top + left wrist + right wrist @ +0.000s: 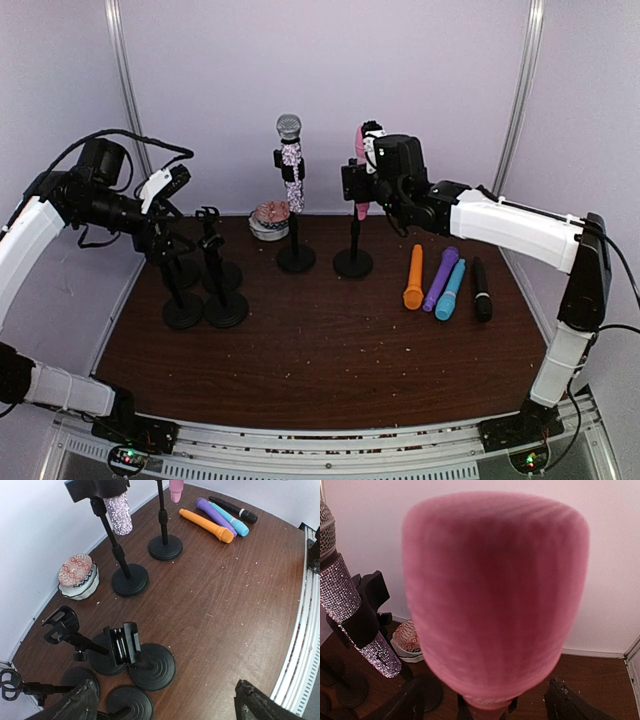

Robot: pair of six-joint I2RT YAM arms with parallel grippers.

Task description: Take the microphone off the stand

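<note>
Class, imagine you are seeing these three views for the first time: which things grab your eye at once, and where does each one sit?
The pink microphone fills almost the whole right wrist view; it sits in a stand at the back, beside a sparkly microphone in its own stand. To their right, four microphones lie side by side on the table: orange, purple, blue and black.
</note>
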